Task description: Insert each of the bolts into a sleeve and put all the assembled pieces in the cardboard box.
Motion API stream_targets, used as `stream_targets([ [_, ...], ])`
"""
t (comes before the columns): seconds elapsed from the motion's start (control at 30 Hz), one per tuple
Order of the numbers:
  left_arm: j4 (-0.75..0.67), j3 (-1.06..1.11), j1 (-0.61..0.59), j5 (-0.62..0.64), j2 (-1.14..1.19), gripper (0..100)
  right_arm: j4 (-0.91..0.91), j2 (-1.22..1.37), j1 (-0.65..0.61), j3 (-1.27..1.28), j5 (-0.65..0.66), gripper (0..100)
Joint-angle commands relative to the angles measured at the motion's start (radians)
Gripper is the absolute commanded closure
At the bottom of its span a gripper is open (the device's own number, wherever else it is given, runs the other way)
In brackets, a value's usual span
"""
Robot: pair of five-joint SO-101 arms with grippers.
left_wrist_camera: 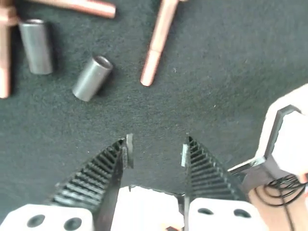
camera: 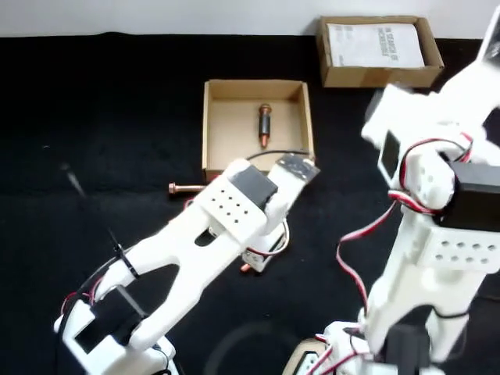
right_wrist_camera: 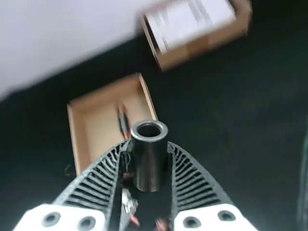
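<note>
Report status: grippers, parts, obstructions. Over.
Left gripper open near loose bolts and sleeves. Right gripper shut on a sleeve. One assembled piece in the box. Left arm crowds box's near edge.

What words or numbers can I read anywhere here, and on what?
White sheet in the far box: lines of print, too small and blurred to read.
Nothing else carries readable text.

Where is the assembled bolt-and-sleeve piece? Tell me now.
In the high view the assembled piece lies inside the open cardboard box, right of its centre, with a loose bolt outside the box's front left corner.
</note>
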Motion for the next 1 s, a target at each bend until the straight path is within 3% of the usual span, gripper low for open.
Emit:
stream_targets([
  [0.0,-0.046,-0.042,0.004,-0.063,0.004,82,-0.025,-0.125,0.027,0.246,0.018,99.1],
  [0.17,-0.192,-0.033,-0.018,-0.181,0.005,82,-0.105,-0.193,0.087,0.484,0.02,99.1],
  [0.4,-0.33,-0.008,-0.018,-0.193,0.05,82,-0.163,-0.197,0.119,0.668,0.021,99.1],
  [0.67,-0.374,-0.01,-0.039,-0.195,0.245,82,-0.183,-0.197,0.119,0.7,0.021,99.1],
  [0.97,-0.457,-0.01,-0.101,-0.195,0.286,82,-0.186,-0.196,0.119,0.7,0.021,99.1],
])
